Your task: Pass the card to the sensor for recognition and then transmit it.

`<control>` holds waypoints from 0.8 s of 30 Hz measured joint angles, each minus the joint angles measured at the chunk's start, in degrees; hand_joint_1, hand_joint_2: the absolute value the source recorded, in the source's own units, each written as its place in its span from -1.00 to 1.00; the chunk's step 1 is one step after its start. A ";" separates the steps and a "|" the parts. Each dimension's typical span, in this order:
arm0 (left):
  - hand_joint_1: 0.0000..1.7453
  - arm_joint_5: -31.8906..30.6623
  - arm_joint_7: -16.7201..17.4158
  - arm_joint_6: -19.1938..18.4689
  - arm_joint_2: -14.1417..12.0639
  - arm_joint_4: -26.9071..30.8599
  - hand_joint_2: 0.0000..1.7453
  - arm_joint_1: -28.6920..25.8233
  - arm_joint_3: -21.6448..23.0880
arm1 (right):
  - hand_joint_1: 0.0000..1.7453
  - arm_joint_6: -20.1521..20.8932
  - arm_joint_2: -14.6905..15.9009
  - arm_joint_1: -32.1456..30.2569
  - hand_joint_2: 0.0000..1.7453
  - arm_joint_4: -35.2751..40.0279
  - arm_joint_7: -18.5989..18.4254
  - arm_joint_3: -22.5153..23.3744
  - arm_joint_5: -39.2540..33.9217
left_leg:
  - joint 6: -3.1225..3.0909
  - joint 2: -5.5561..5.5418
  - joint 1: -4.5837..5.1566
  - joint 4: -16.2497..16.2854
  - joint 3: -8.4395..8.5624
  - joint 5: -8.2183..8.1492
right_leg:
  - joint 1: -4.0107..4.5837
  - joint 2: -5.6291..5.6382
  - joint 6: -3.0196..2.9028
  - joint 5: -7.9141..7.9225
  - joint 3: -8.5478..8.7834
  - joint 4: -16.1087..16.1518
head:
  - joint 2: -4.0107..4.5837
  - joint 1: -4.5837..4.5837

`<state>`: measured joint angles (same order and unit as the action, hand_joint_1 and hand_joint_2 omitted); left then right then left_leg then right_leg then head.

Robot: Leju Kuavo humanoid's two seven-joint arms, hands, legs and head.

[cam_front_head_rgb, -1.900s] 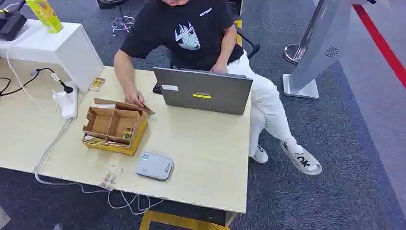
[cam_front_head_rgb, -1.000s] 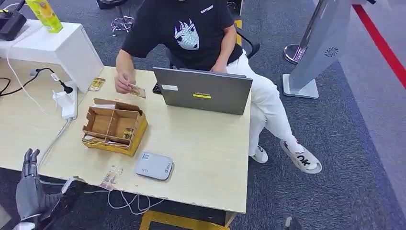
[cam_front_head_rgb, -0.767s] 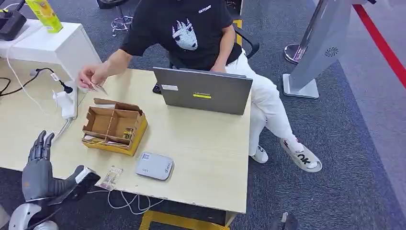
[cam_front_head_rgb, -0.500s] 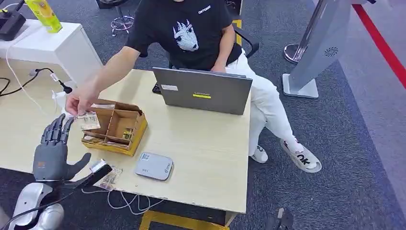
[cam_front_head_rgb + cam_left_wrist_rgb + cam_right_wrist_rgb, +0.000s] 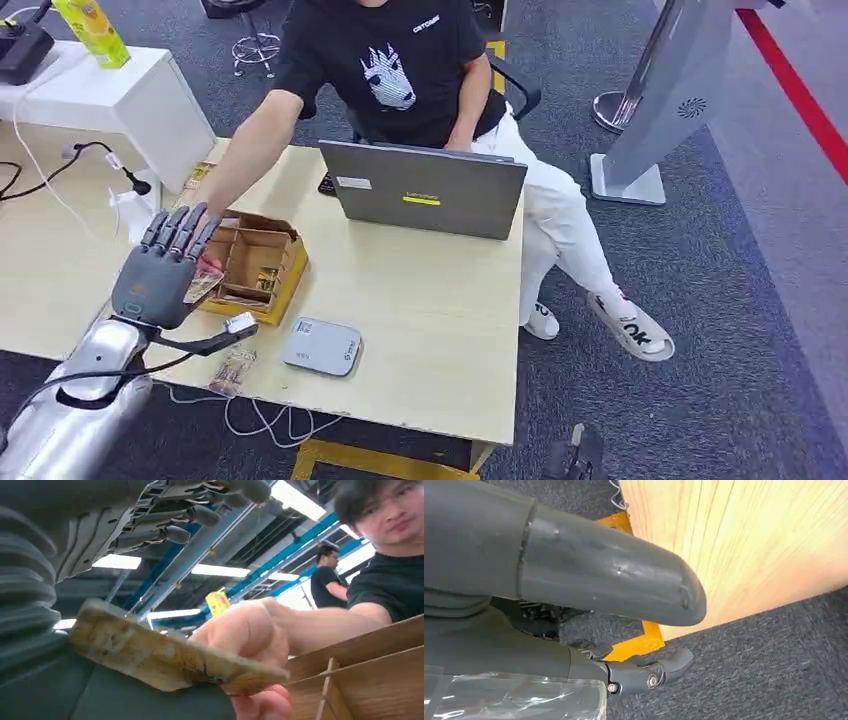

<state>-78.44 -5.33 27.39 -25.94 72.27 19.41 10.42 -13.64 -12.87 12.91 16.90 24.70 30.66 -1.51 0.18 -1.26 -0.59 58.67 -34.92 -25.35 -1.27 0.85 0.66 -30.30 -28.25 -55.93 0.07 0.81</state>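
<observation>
Reaching over the table (image 5: 430, 330) at the left of the frame, the left hand (image 5: 160, 272) has its fingers spread apart; a card (image 5: 203, 287) lies against its palm, pinched at the far end by the person's hand (image 5: 250, 640), and a grip by the robot cannot be told. Cardboard box (image 5: 262, 262): just beside the card. Grey sensor (image 5: 322, 346): lower centre. Laptop (image 5: 425, 190): upper centre. Right hand (image 5: 574, 580): near the table corner, fingers loosely curled, holding nothing.

The left hand (image 5: 160, 272) perhaps hides most of the card (image 5: 203, 287).
</observation>
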 joint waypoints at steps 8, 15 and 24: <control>1.00 -6.35 3.50 5.56 -1.38 -3.22 1.00 4.20 4.16 | -1.00 0.00 -0.22 0.09 -1.00 0.00 0.76 -2.64 -1.70 | 0.05 0.03 -0.01 0.00 -0.06 0.04 | 0.01 0.07 -0.06 0.04 -0.05 -0.04 | 0.00 -0.02; 1.00 -8.21 4.41 8.20 -1.69 -4.14 1.00 5.40 5.10 | -1.00 0.00 -0.24 0.07 1.00 0.00 1.09 -3.87 -2.86 | 0.05 0.04 -0.01 0.00 -0.07 0.04 | 0.01 0.06 -0.06 0.04 -0.07 -0.04 | 0.00 -0.02; 1.00 -8.73 5.53 9.14 -1.44 -4.71 1.00 6.03 5.16 | -1.00 0.00 -0.24 0.05 1.00 0.00 1.73 -5.57 -2.71 | 0.06 0.04 -0.01 0.00 -0.07 0.05 | 0.01 0.07 -0.06 0.04 -0.06 -0.05 | 0.00 0.00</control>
<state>-87.16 0.20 36.52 -27.39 67.56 25.43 15.58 -13.64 -13.11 12.96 16.90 26.43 25.09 -4.22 0.25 -1.22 -0.60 58.67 -34.99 -25.31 -1.26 0.92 0.60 -30.26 -28.31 -55.97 0.07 0.81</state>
